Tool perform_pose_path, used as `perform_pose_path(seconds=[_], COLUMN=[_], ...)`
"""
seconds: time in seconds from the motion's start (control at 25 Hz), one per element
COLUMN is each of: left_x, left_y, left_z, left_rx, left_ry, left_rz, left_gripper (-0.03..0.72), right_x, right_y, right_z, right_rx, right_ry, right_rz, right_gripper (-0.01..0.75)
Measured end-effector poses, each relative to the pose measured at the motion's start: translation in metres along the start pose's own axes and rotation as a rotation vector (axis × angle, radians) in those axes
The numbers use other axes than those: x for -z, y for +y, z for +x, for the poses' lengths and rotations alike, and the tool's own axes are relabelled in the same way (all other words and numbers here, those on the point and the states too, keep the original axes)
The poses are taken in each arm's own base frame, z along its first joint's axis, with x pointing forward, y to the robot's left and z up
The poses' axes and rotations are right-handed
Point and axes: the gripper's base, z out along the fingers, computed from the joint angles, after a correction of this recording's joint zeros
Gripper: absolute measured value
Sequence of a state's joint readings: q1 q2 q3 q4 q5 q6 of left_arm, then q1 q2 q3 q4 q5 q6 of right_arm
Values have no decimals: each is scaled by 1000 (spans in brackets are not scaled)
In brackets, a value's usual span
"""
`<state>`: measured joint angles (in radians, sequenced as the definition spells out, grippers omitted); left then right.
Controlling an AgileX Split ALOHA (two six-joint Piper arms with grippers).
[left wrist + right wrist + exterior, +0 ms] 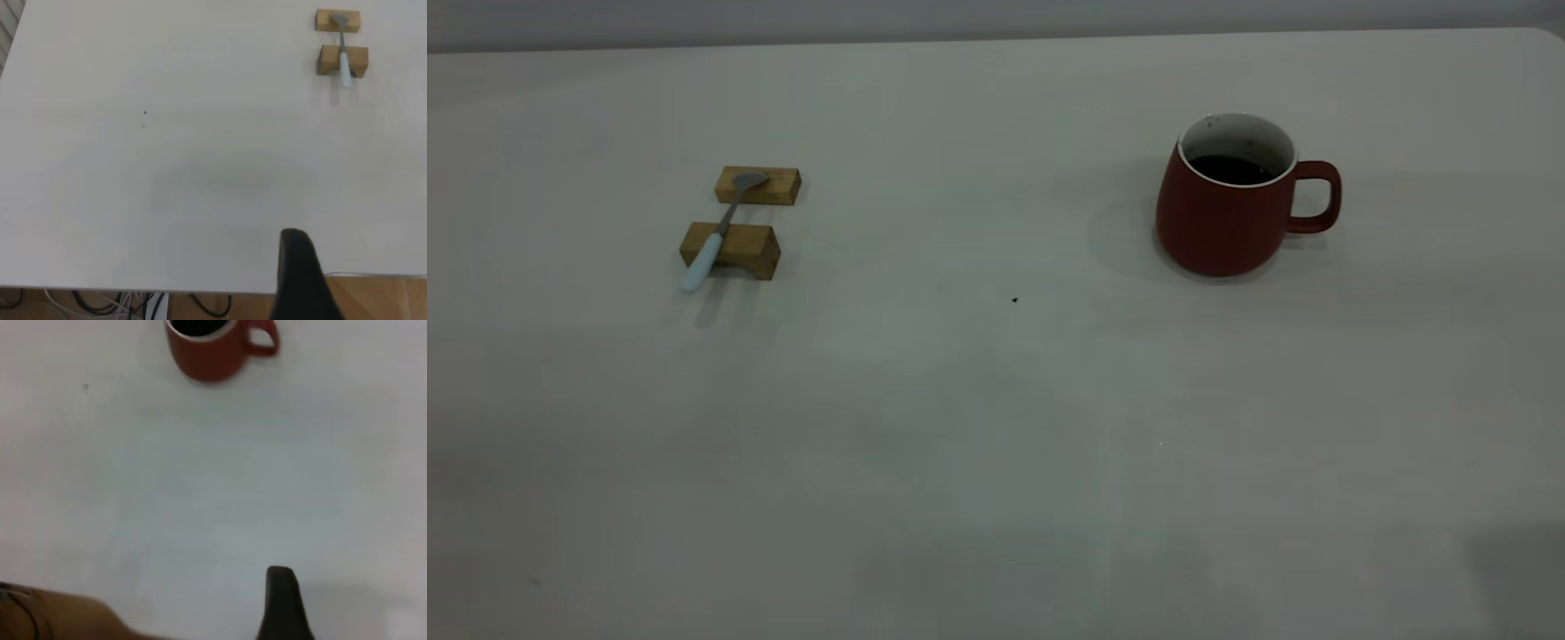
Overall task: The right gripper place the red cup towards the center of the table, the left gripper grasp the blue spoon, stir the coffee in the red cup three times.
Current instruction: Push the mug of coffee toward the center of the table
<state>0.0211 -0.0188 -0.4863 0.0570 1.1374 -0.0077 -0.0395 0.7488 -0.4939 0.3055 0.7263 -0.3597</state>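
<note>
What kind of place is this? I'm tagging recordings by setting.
Probably an indoor lab or test bench, not a kitchen: a bare off-white table holds only a red cup of coffee and a blue spoon staged on two wooden blocks, with loose cables below the table edge.

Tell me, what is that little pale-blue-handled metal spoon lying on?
The blue spoon bridges two small wooden blocks: its grey bowl sits on the farther block, its handle crosses the nearer one and overhangs the off-white table. The contact spots are covered.
</note>
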Motion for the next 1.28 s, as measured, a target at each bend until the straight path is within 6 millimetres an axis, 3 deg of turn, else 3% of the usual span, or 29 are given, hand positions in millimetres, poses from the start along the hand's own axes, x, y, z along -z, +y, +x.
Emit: perform_pose_path(seconds=[0.36, 0.56, 0.72, 0.92, 1.08, 1.28], left_x=[0, 0, 0, 0, 0, 0], left_y=[0, 0, 0, 0, 0, 0], left_z=[0, 0, 0, 0, 0, 0], left_rx=[0, 0, 0, 0, 0, 0], left_ry=[0, 0, 0, 0, 0, -1], left_rz=[0, 0, 0, 0, 0, 0], left_gripper=[533, 533, 533, 533, 533, 533], right_x=[-101, -159, -211, -268, -299, -325], right_y=[-25, -13, -11, -19, -35, -56], right_z=[-65, -92, -94, -81, -73, -74], right_rx=[221, 518, 729, 1027, 1184, 1198], right_ry=[77, 92, 142, 213, 235, 215], right_rz=[-35, -94, -124, -189, -224, -210], right_gripper=[582, 582, 582, 582, 582, 582])
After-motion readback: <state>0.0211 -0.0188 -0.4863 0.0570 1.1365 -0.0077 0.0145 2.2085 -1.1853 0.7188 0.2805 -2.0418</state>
